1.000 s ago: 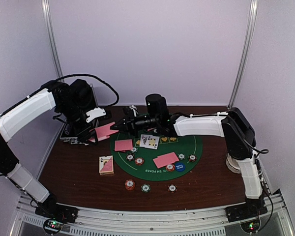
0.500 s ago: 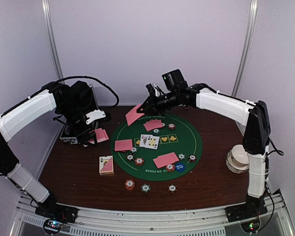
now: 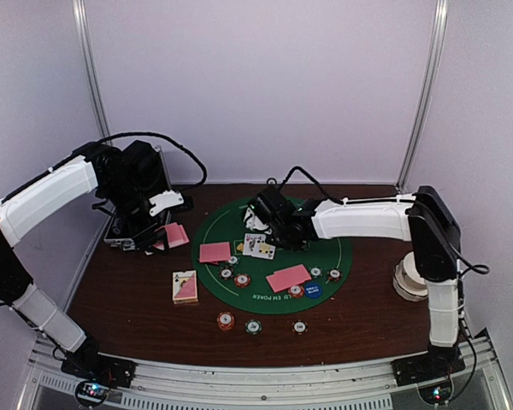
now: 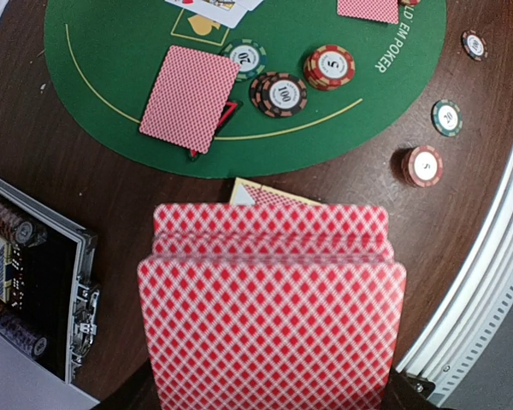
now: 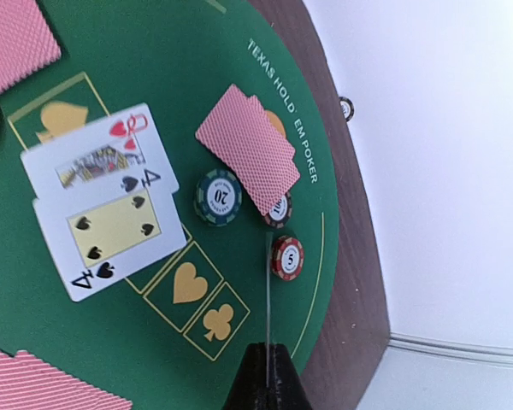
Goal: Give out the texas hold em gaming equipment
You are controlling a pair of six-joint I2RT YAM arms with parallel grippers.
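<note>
The wooden table (image 3: 137, 299) carries a round green felt mat (image 3: 329, 252). At the table's left edge stands an open silver-edged case (image 4: 77, 282), and rows of dark chips (image 4: 13, 220) lie on edge in its compartments. Just beside the case, the left gripper (image 3: 164, 237) is clamped on a thick deck (image 4: 274, 316) of red-backed cards, held above bare wood near the mat's rim. A card box (image 4: 269, 194) peeks out past the deck's far edge.

The right gripper (image 5: 267, 363) hangs low over the mat. Its fingers are pinched together on a single card (image 5: 268, 290), seen edge-on.

On the felt lie a face-up queen (image 5: 98, 149) and a four of spades (image 5: 111, 231), overlapping. Near them two face-down cards (image 5: 248, 152) partly cover a chip. A green 20 chip (image 5: 218, 198) touches that pair, and a red 5 chip (image 5: 287, 256) sits just beside it. A blue marker disc (image 3: 312, 290) rests near the mat's front rim. Three loose chips (image 3: 253, 326) sit on the wood in front of the mat.
</note>
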